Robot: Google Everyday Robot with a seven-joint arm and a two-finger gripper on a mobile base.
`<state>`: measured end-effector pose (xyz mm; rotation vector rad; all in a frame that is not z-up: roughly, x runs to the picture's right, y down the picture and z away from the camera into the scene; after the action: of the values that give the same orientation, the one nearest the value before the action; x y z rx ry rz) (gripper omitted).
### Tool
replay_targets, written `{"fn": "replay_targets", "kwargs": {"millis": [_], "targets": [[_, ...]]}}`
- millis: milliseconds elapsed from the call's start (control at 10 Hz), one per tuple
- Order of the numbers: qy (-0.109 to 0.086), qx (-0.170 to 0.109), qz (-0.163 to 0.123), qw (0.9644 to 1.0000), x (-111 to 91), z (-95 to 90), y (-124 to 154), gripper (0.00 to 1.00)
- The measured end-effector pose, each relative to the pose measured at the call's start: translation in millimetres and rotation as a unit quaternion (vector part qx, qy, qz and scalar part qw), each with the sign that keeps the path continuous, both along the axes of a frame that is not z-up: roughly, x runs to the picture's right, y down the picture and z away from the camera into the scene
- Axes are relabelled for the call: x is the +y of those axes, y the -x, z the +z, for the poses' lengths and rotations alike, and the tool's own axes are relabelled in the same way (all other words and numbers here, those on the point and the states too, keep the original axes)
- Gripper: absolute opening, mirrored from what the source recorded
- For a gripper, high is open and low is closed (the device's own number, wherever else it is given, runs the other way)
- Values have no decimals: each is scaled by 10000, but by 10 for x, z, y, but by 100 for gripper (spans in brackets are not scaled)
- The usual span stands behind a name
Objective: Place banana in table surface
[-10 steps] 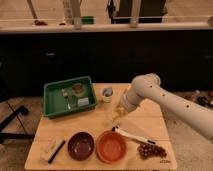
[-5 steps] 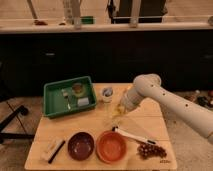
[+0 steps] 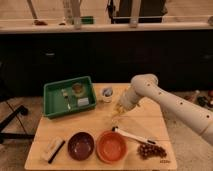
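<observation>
The light wooden table surface [image 3: 147, 120] fills the lower middle of the camera view. My white arm reaches in from the right, and the gripper [image 3: 118, 108] hangs low over the middle of the table, right of the green tray. A small pale yellow banana [image 3: 117, 111] shows at the gripper's tip, close to or touching the wood; I cannot tell which.
A green tray [image 3: 52, 102] with small items stands at the back left. A small white cup [image 3: 106, 93] stands beside it. A dark bowl [image 3: 81, 145], an orange bowl [image 3: 111, 146], a white-handled utensil [image 3: 131, 135], dark grapes [image 3: 151, 150] and a brush [image 3: 52, 149] lie along the front.
</observation>
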<state>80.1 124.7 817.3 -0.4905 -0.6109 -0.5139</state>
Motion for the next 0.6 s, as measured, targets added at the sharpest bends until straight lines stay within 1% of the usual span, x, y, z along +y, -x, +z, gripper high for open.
{"fn": "replay_targets", "kwargs": {"millis": [200, 300, 600], "targets": [[99, 13, 110, 9999, 1, 60, -14, 0], [212, -60, 260, 9994, 8, 107, -24, 0], [391, -254, 494, 9977, 23, 162, -49, 0]]}}
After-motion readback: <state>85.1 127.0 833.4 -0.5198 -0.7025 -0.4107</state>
